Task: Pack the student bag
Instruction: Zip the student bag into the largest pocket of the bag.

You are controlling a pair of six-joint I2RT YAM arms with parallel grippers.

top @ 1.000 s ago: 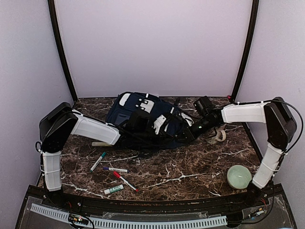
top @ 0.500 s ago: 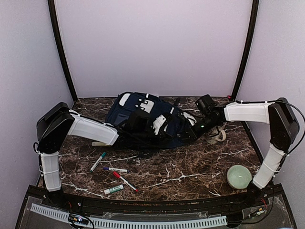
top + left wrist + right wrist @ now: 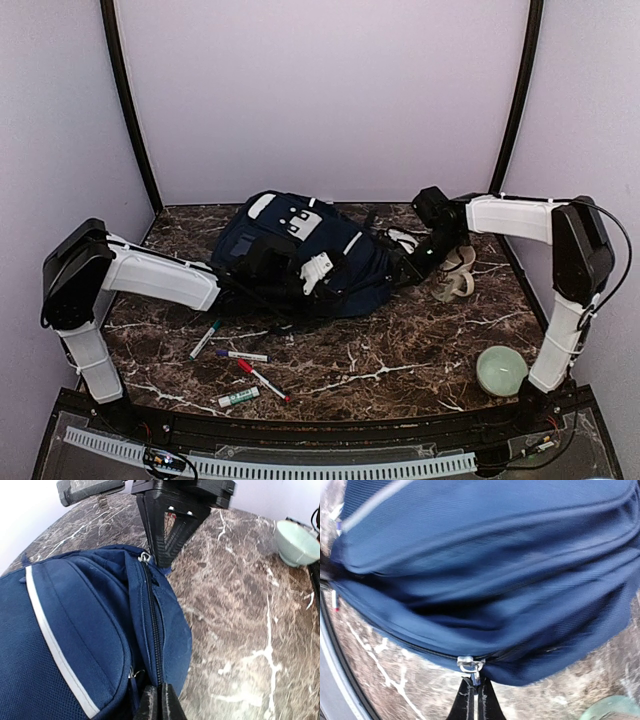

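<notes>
White-shelled, black-jointed arms (image 3: 160, 282); thin black cables (image 3: 630, 255); black left hand (image 3: 160, 705), right hand (image 3: 474, 700)

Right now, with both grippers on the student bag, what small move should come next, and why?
Probably the right gripper should draw the zipper pull along its track. It is shut on the pull, the zip looks closed, and the left gripper pinches the student bag near the zip, bracing it.
</notes>
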